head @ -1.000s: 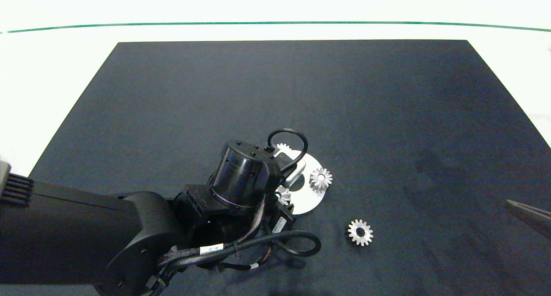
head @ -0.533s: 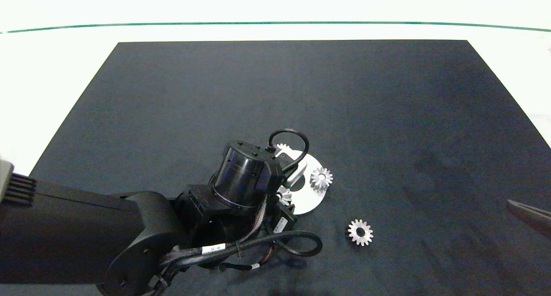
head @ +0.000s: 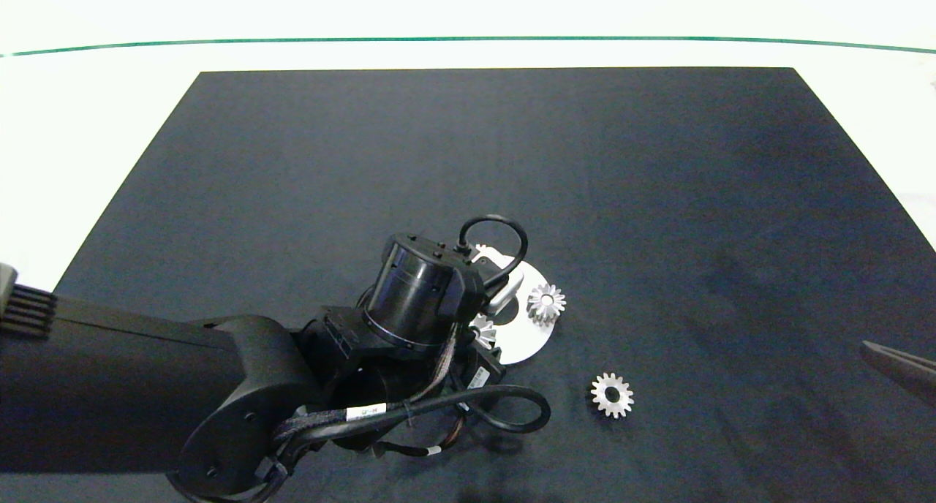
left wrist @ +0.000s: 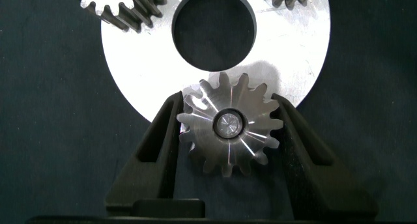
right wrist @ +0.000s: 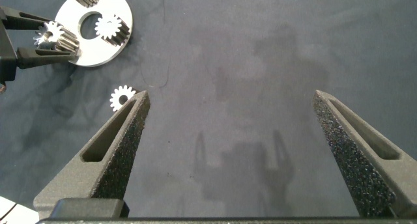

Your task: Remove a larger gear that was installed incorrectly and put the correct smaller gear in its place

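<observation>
Well, from the head view I have the left arm reaching in over the black mat (head: 512,145), its wrist covering most of the round silver plate (head: 530,338). A fine-toothed gear (head: 545,302) sits on the plate's exposed edge. The smaller gear (head: 612,395) lies flat on the mat, apart from the plate and nearer to me. White tags (head: 363,412) wrap the arm's cables, but I cannot read their print. The right gripper (head: 899,364) only pokes in at the mat's right edge.

On the left wrist view, the left gripper (left wrist: 227,99) has its two fingers pressed against opposite sides of the larger gear (left wrist: 229,136), clamping it at the plate's (left wrist: 130,61) rim, half over the plate and half over the mat. A shiny pin end shows in the gear's centre. I cannot tell whether the gear has left its seat. Two more gears peek in on the plate's far side, beyond its round dark hole.

On the right wrist view, the right gripper (right wrist: 229,94) hangs with its fingers wide apart above bare mat, well away from the plate (right wrist: 98,55). The clamped larger gear (right wrist: 52,36) and the loose smaller gear (right wrist: 121,97) both show in the distance.
</observation>
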Robot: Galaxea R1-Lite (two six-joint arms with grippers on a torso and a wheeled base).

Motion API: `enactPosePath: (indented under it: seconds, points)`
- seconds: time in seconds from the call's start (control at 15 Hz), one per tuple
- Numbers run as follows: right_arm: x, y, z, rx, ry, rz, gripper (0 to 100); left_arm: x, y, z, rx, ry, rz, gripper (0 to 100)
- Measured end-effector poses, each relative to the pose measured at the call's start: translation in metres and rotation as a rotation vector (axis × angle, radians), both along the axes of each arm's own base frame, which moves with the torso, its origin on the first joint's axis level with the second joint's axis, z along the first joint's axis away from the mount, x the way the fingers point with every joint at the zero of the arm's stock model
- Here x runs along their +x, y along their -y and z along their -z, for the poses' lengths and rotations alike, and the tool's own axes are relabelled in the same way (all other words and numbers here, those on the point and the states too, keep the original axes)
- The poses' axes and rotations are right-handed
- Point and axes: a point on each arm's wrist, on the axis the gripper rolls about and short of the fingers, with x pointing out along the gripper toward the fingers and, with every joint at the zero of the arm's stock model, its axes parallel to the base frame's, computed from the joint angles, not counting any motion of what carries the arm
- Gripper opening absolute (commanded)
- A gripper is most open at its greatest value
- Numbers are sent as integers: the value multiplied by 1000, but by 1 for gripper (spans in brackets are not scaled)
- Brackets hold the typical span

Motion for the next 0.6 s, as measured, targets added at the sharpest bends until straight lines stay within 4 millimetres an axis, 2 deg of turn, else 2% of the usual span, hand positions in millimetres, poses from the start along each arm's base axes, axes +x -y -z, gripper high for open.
enactPosePath:
  seconds: [0.6]
  points:
    - [-1, 0, 0, 1, 5, -1, 100, -10, -6, -18, 17, -14, 10, 31]
